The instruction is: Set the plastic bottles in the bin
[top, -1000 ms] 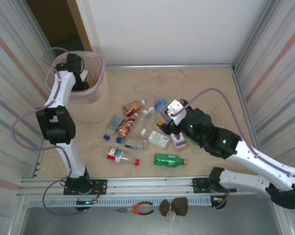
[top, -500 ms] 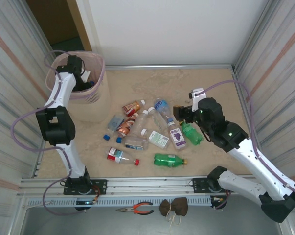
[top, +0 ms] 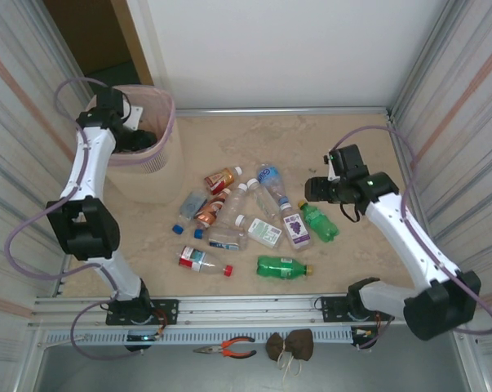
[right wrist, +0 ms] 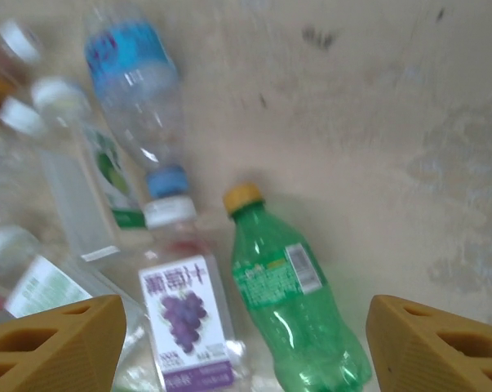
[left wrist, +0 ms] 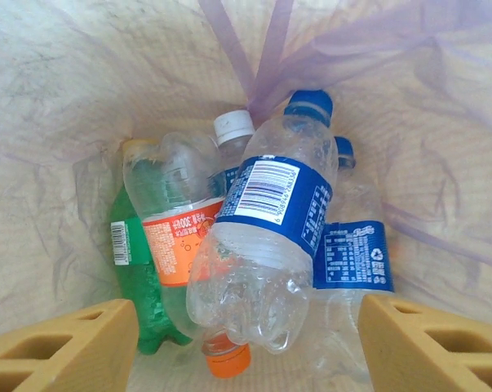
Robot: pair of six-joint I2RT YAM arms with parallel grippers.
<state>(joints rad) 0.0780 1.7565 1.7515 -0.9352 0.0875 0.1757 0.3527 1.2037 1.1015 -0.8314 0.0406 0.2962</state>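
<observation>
From above, the left end effector (top: 136,135) hangs over the beige tapered plastic bin (top: 152,180). The right end effector (top: 312,189) hovers near a green plastic bottle with a yellow cap (top: 319,222), with scattered clear plastic bottles (top: 229,214) crowding the worktop (top: 352,147) beside it.

Left wrist: fingers (left wrist: 62,347) spread, empty, above a blue-labelled clear bottle (left wrist: 270,237) lying atop others in the bin.

Right wrist: fingers (right wrist: 54,343) spread, empty. The green bottle lies below between them, a grape-labelled bottle (right wrist: 184,318) just beside it.

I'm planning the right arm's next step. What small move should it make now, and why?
Probably lower the right gripper straight down onto the green bottle. Its jaws stand open and empty, and in the wrist view that bottle lies flat just beneath, roughly centred between them.
</observation>
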